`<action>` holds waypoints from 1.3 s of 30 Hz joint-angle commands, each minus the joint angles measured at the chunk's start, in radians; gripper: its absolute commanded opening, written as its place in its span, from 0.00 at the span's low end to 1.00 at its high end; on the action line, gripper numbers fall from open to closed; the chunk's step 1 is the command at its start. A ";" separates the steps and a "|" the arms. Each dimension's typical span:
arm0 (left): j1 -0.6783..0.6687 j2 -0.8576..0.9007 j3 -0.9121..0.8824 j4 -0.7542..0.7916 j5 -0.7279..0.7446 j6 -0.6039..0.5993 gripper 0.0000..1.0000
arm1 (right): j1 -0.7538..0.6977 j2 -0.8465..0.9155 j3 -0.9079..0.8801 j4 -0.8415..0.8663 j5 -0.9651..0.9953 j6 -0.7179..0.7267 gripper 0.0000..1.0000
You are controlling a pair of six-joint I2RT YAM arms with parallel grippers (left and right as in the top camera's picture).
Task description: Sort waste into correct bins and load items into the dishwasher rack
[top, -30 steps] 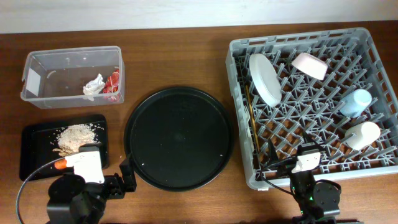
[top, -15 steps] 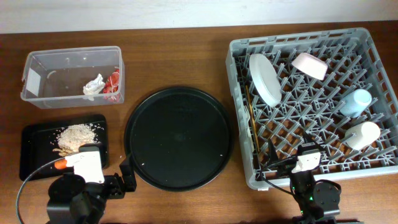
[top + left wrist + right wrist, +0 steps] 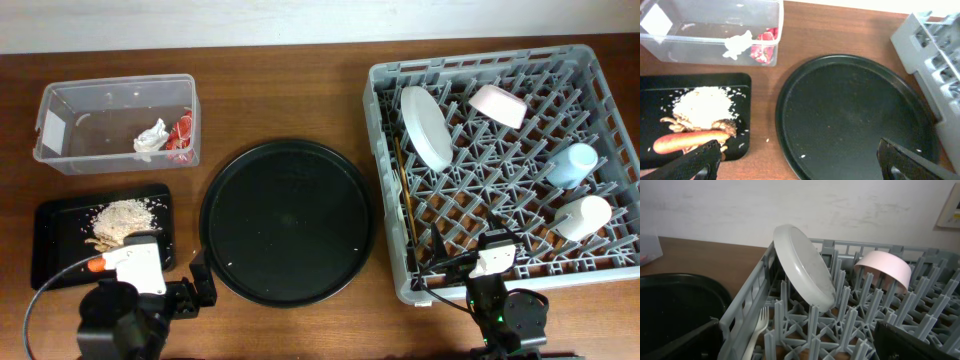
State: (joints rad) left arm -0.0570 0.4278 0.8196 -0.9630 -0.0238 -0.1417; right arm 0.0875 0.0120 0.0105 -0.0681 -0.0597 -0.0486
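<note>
Both claws stand spread wide and hold nothing: the left claw (image 3: 799,152) hangs above the near edge of the desk (image 3: 290,100), its fingers apart over the gap between the shallow black tray (image 3: 50,262) and the large round black tray (image 3: 288,222), touching neither; the right claw (image 3: 797,330) sits at the near edge of the dishwasher rack (image 3: 480,68), its fingers apart and clear of the pegs. The desk is brown wood with a plain white wall (image 3: 730,205) behind its far edge. At the far left corner stands the clear tub (image 3: 115,88), with the crumpled white napkin (image 3: 151,137) and the shiny red wrapper (image 3: 181,135) touching each other against its right end. Just nearer lies the shallow black tray, carrying a heap of beige rice scraps (image 3: 122,218), an orange carrot (image 3: 687,140) lying along its near edge, and a small brown lump (image 3: 729,128) just beside the carrot. The round black tray sits mid-desk. The grey rack fills the right side: a pale plate (image 3: 427,126) leans tilted among the pegs at its far left, a pinkish-white bowl (image 3: 498,104) is tipped near the far edge, a light-blue cup (image 3: 571,164) and a cream cup (image 3: 583,216) lie along the right side, a thin chopstick (image 3: 403,190) runs along the left side, and a white fork (image 3: 758,325) stands tines up by the left wall.
</note>
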 commanded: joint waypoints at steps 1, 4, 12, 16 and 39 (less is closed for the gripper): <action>-0.002 -0.112 -0.161 0.105 -0.044 0.008 0.99 | -0.004 -0.008 -0.005 -0.007 0.009 0.008 0.99; -0.002 -0.239 -0.346 0.291 -0.044 0.008 0.99 | -0.004 -0.008 -0.005 -0.007 0.009 0.008 0.99; -0.002 -0.422 -0.706 0.794 -0.046 0.013 0.99 | -0.004 -0.008 -0.005 -0.007 0.009 0.008 0.99; -0.003 -0.423 -0.812 0.968 -0.050 0.064 0.99 | -0.004 -0.008 -0.005 -0.007 0.009 0.008 0.99; -0.003 -0.422 -0.810 0.886 -0.048 0.068 0.99 | -0.004 -0.008 -0.005 -0.007 0.009 0.008 0.99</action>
State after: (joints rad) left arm -0.0570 0.0135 0.0147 -0.0780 -0.0715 -0.0933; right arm 0.0875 0.0120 0.0105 -0.0685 -0.0597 -0.0486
